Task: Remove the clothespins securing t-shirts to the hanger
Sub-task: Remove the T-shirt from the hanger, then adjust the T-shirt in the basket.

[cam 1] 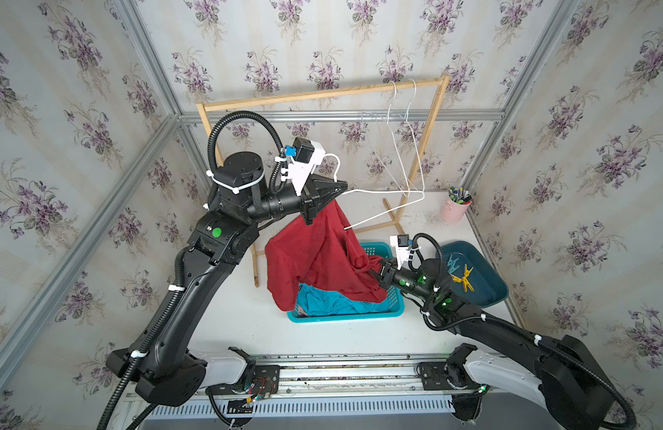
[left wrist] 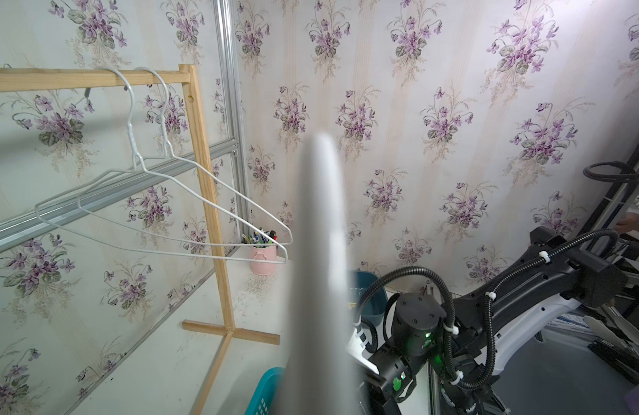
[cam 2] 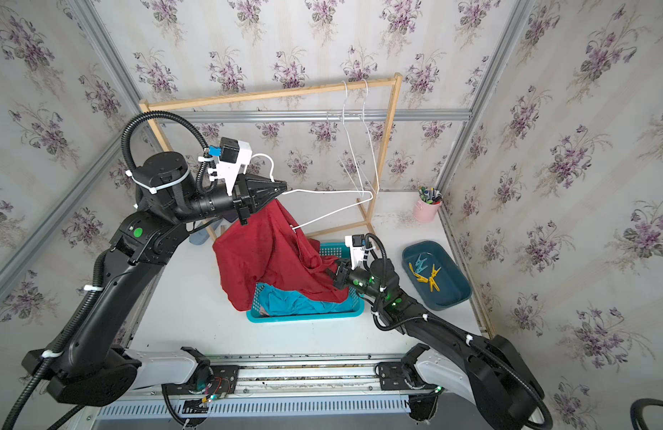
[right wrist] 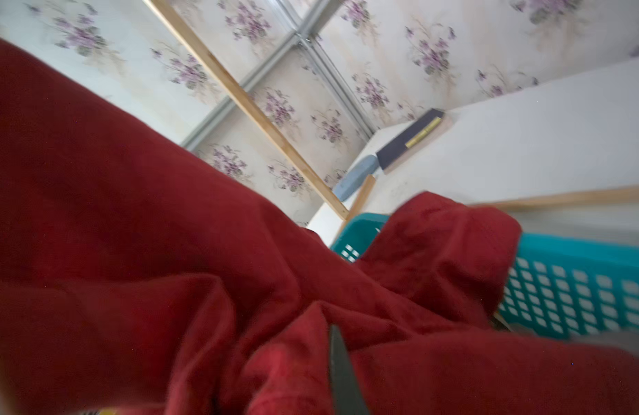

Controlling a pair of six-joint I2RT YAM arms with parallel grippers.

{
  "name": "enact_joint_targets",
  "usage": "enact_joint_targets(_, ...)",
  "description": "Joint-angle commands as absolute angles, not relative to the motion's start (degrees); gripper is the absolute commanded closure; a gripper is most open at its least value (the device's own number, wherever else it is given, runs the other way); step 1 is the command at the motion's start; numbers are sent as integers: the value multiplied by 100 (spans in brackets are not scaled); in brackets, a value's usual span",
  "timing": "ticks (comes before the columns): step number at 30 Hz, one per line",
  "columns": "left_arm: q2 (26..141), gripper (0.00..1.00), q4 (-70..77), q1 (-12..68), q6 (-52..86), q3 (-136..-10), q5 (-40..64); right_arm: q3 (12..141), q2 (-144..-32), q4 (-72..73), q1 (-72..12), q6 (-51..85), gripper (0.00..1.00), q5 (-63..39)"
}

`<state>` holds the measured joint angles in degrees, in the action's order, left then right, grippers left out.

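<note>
A dark red t-shirt (cam 1: pixel 315 257) hangs off one end of a white wire hanger (cam 1: pixel 382 192) and sags into the teal basket (cam 1: pixel 344 318). My left gripper (cam 1: pixel 344 188) is shut on the hanger below its hook, and the wire shows as a blurred pale bar (left wrist: pixel 321 287) in the left wrist view. My right gripper (cam 1: pixel 373 273) is shut on a fold of the red t-shirt (right wrist: pixel 239 287) at the basket's right side, where one dark finger (right wrist: pixel 341 370) shows. A turquoise t-shirt (cam 1: pixel 333 303) lies in the basket. Yellow and light blue clothespins (cam 1: pixel 461 277) lie in the dark blue tray (cam 1: pixel 490 298). No clothespin shows on the red t-shirt.
A wooden rack (cam 1: pixel 322 93) stands at the back with two bare wire hangers (cam 1: pixel 408 149) at its right end. A pink cup of pens (cam 1: pixel 454 208) sits in the back right corner. A dark flat tool with a grey-blue handle lies by the rack's left end.
</note>
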<state>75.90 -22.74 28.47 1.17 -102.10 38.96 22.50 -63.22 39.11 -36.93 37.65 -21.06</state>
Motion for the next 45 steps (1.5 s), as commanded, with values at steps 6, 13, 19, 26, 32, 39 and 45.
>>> enact_joint_targets(6, 7581, 100, -1943, 2839, 205, -10039, 3733, 2030, -6592, 3209, -3709, 3527, 62, -1389)
enact_joint_targets(13, 7757, 100, -1942, 2736, 131, -9786, 3526, 2734, -5373, 1172, -3709, 2638, 15, -1067)
enact_joint_targets(19, 8054, 100, -1943, 2694, 132, -9857, 3602, 3562, -4974, -507, -3709, 1974, 12, -1373)
enact_joint_targets(26, 8077, 100, -1951, 2641, 134, -9829, 3783, 4543, -4499, -1673, -3709, 1512, 19, -1415)
enact_joint_targets(32, 8077, 100, -1951, 2626, 128, -9663, 3757, 5235, -5117, -1866, -3895, 835, 22, -2205)
enact_joint_targets(39, 7702, 100, -2002, 2246, 202, -9360, 3477, 5727, -6503, -1725, -5623, 342, 20, -977)
enact_joint_targets(45, 7404, 100, -2644, 1608, -197, -9001, 4094, 6099, -6316, -1705, -5713, 179, 20, -344)
